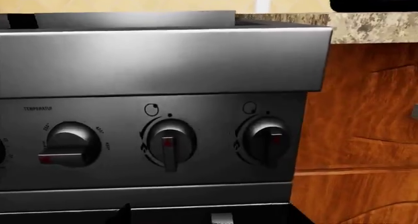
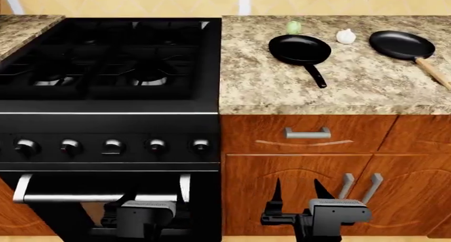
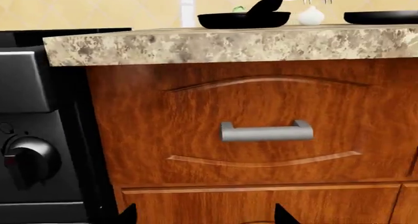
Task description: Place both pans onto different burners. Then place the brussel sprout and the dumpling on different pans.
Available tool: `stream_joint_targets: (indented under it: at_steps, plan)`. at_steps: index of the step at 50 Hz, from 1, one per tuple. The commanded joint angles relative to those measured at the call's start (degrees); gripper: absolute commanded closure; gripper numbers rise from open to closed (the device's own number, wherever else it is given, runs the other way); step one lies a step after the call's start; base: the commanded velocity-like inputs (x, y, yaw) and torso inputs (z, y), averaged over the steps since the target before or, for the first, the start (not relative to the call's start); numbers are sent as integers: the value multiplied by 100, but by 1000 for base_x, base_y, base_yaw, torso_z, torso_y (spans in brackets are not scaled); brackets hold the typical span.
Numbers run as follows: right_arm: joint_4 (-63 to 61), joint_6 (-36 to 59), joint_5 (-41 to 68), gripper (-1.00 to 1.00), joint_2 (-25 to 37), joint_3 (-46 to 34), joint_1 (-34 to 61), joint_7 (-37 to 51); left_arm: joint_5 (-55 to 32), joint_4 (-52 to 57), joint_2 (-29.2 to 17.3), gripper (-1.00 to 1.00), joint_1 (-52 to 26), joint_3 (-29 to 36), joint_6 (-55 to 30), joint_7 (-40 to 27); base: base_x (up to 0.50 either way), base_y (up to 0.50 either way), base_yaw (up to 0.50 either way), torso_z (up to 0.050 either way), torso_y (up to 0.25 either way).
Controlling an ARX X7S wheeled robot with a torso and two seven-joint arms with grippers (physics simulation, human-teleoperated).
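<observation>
Speckled granite worktop (image 2: 366,94) beside the black gas stove (image 2: 113,57) carries both black pans, black-handled (image 2: 300,48) and wooden-handled (image 2: 402,44), with the green sprout (image 2: 293,27) and white dumpling (image 2: 345,36) behind. Right gripper (image 2: 296,192) hangs low, fingers spread, empty; left gripper (image 2: 144,215) state unclear.

Both pans (image 2: 300,48) (image 2: 402,44), sprout (image 2: 293,26) and dumpling (image 2: 345,36) on counter (image 2: 352,89) right of stove (image 2: 105,57).

Granite counter (image 2: 331,94), wooden cabinets (image 2: 303,194)

Tan-handled pan's (image 2: 402,44) handle end out of frame; left gripper's (image 2: 134,221) fingers dark against the dark oven front.
</observation>
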Motion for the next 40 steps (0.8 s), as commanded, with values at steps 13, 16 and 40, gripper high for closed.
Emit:
stream_joint_targets:
  at_steps: [13,16,40]
  plan:
    - [136,9,174,-100,161,-181,45,248,-97,-118,-171,-100,-24,240,33,-208,0,-500,0,0,0]
    - [141,7,179,-100,180,-195,42,285,-117,-124,-185,-100,-28,256,27,-244,0,-500,0,0,0]
    - [72,78,201,-100,342,-382,46,529,-128,-258,-305,-100,-109,409,-73,-514,0,-500,0,0,0]
